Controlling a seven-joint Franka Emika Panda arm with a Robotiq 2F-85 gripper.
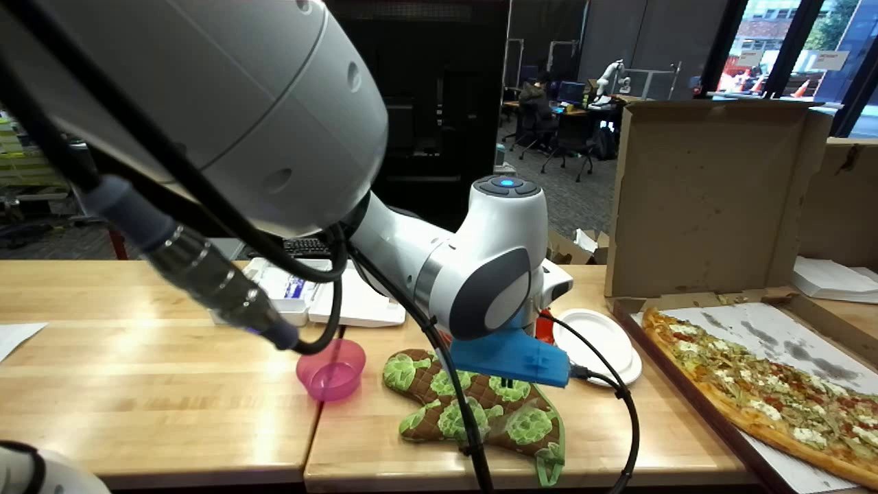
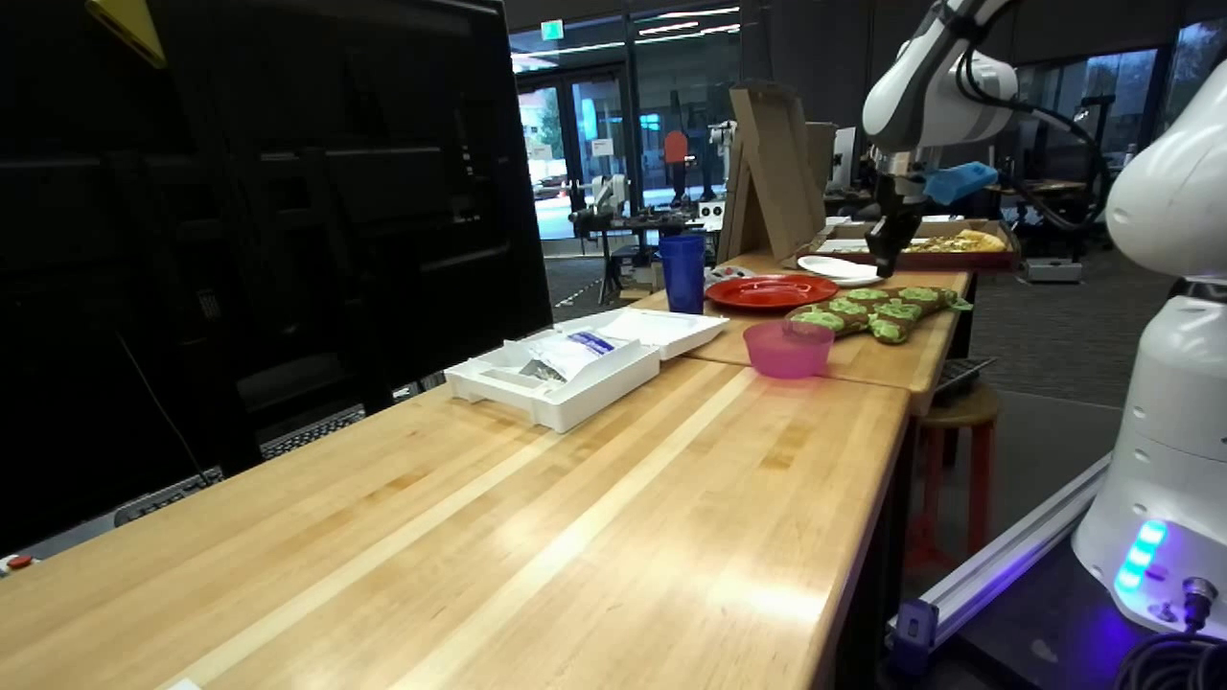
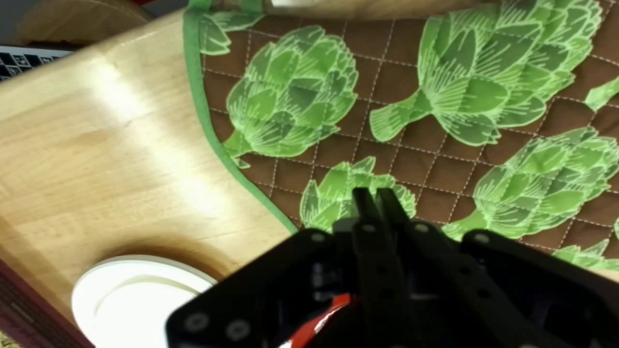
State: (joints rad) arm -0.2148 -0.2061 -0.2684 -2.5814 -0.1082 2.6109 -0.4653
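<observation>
In an exterior view, a brown oven mitt (image 1: 492, 403) with green artichoke print lies on the worktop (image 1: 363, 449). The gripper (image 1: 507, 382) hangs just above it, jaws close together. Around the mitt, a pink bowl (image 1: 331, 370) sits at nine o'clock, white plates (image 1: 612, 336) at two, pizza (image 1: 768, 390) in an open box (image 1: 706, 199) at three.

Counted one gripper (image 3: 373, 191) and one quilted mitt (image 1: 494, 398). In an exterior view, tallied one pink bowl (image 1: 341, 385) left of the mitt, one pizza (image 1: 775, 391) at right, and at least two white plates (image 1: 605, 329) between. Found, in an exterior view, one white case (image 2: 611, 386), then farther off one blue cup (image 2: 682, 278) and one red plate (image 2: 772, 291).
</observation>
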